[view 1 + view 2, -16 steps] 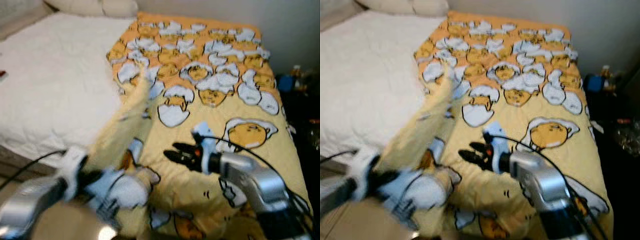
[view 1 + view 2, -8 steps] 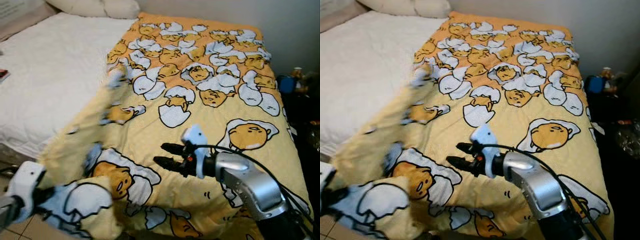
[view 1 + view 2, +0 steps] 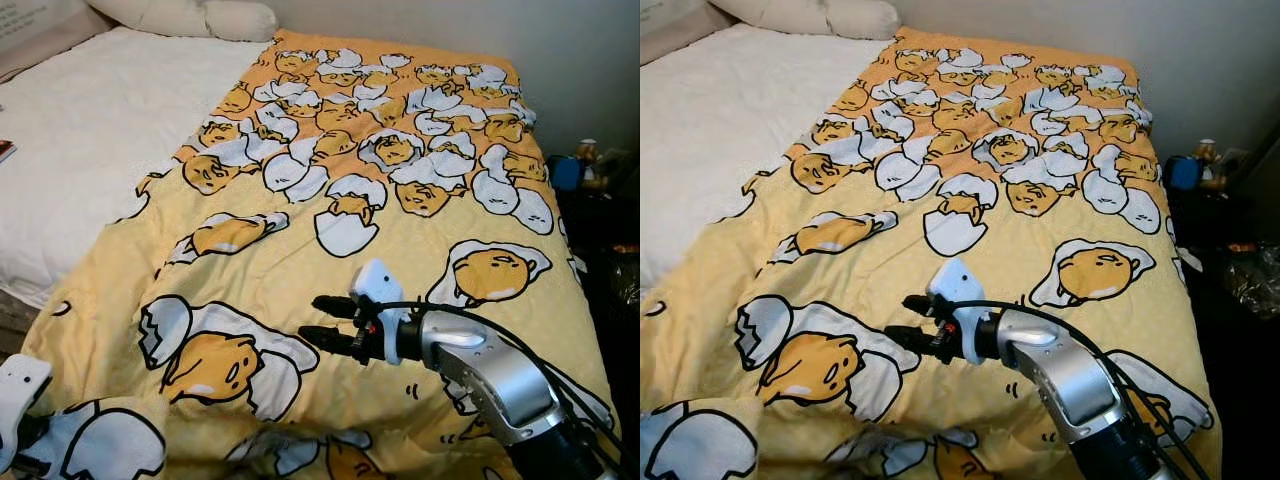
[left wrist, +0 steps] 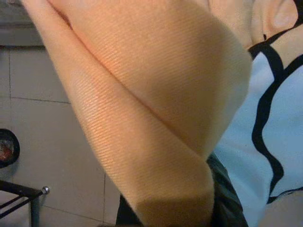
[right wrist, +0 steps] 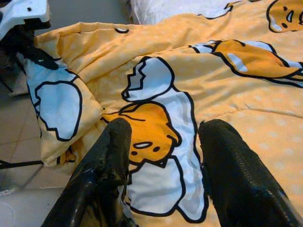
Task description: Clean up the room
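A yellow blanket [image 3: 400, 200] printed with egg characters lies spread across the right half of the bed. Its near left corner [image 3: 100, 440] hangs off the bed's edge, and my left gripper [image 3: 18, 440] is shut on it low at the left; the same grip shows in the right wrist view [image 5: 28, 45]. In the left wrist view, bunched yellow fabric [image 4: 142, 104] hides the fingers. My right gripper [image 3: 313, 317] hovers open just above the blanket's near middle, with nothing between its fingers [image 5: 109, 156].
The bare white mattress [image 3: 80, 130] takes up the bed's left half, with pillows [image 3: 190, 15] at the head. Dark clutter with a blue item [image 3: 566, 170] stands right of the bed. Tiled floor [image 4: 47, 142] and a black metal frame [image 4: 19, 194] lie below the left gripper.
The raised fold of blanket has been drawn down and to the left by my left gripper, and now lies flat. The right gripper has stayed over the same spot.
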You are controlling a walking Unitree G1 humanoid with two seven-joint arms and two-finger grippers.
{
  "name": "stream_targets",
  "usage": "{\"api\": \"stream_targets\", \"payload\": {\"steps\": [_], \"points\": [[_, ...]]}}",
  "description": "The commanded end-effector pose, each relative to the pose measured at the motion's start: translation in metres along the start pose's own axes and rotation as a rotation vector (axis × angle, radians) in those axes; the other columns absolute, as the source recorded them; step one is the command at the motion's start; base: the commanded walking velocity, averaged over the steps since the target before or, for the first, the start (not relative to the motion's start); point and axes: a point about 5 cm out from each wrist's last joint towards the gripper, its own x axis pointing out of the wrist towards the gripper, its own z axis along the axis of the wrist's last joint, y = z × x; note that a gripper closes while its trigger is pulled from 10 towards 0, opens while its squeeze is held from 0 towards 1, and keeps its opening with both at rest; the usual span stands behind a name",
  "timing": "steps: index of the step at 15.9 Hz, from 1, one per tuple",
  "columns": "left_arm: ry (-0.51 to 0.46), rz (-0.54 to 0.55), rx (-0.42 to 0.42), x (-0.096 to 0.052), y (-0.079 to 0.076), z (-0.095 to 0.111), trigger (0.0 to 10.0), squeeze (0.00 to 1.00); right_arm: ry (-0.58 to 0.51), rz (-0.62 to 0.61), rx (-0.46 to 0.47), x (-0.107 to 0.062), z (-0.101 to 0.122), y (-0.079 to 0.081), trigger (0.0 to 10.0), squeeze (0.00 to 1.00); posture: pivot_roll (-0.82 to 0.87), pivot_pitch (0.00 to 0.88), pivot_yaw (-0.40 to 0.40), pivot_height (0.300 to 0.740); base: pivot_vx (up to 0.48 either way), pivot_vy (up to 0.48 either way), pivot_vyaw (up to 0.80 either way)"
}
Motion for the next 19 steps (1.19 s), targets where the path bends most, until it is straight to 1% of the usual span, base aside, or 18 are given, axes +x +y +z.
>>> {"api": "stream_targets", "payload": {"steps": [1, 2, 3, 5, 8, 12, 14, 16, 17, 18, 19], "points": [[-0.002, 0.069, 0.059, -0.001, 0.008, 0.004, 10.0, 0.00, -0.002, 0.002, -0.020, 0.000, 0.001, -0.002, 10.0, 0.00, -0.03, 0.000, 0.037, 0.740, 0.000, 0.000, 0.00], [-0.010, 0.085, 0.064, 0.000, 0.010, 0.005, 10.0, 0.65, -0.002, 0.004, -0.021, 0.001, 0.001, -0.002, 10.0, 0.00, -0.03, 0.000, 0.037, 0.740, 0.000, 0.000, 0.00], [-0.009, 0.085, 0.064, 0.000, 0.011, 0.005, 10.0, 1.00, -0.003, 0.005, -0.022, 0.001, 0.001, -0.002, 10.0, 0.00, -0.03, 0.000, 0.043, 0.740, 0.000, 0.000, 0.00], [0.004, 0.117, 0.071, -0.003, 0.018, 0.003, 10.0, 1.00, -0.003, 0.003, -0.024, 0.002, -0.001, -0.003, 10.0, 0.00, -0.03, 0.000, 0.048, 0.740, 0.000, 0.000, 0.00], [0.020, 0.135, 0.077, -0.005, 0.024, 0.000, 10.0, 1.00, -0.007, 0.002, -0.017, 0.002, -0.002, -0.001, 10.0, 0.00, -0.03, 0.000, 0.047, 0.740, 0.000, 0.000, 0.00], [0.039, 0.125, 0.070, -0.006, 0.026, -0.005, 10.0, 1.00, -0.008, 0.021, -0.014, 0.003, -0.003, 0.000, 10.0, 0.00, -0.03, 0.000, 0.048, 0.740, 0.000, 0.000, 0.00], [0.028, 0.126, 0.073, -0.008, 0.026, -0.003, 10.0, 1.00, -0.009, 0.013, -0.011, 0.002, -0.004, -0.002, 10.0, 0.00, -0.03, 0.000, 0.050, 0.740, 0.000, 0.000, 0.00], [-0.067, 0.104, 0.054, -0.008, 0.023, 0.015, 10.0, 1.00, -0.015, -0.025, 0.008, -0.002, -0.006, -0.005, 10.0, 0.00, -0.03, 0.000, 0.058, 0.740, 0.000, 0.000, 0.00], [-0.259, 0.044, 0.043, -0.007, 0.008, 0.045, 10.0, 1.00, -0.025, -0.110, 0.033, -0.006, -0.010, -0.010, 10.0, 0.00, -0.04, 0.000, 0.061, 0.740, 0.000, 0.000, 0.00], [-0.412, -0.008, 0.028, -0.008, -0.006, 0.069, 10.0, 1.00, -0.044, -0.215, 0.073, -0.010, -0.014, -0.015, 10.0, 0.00, -0.05, 0.000, 0.063, 0.740, 0.000, 0.000, 0.00], [-0.485, -0.039, 0.022, -0.009, -0.015, 0.079, 10.0, 1.00, -0.049, -0.275, 0.104, -0.011, -0.017, -0.019, 10.0, 0.00, -0.05, 0.000, 0.063, 0.740, 0.000, 0.000, 0.00]]}}
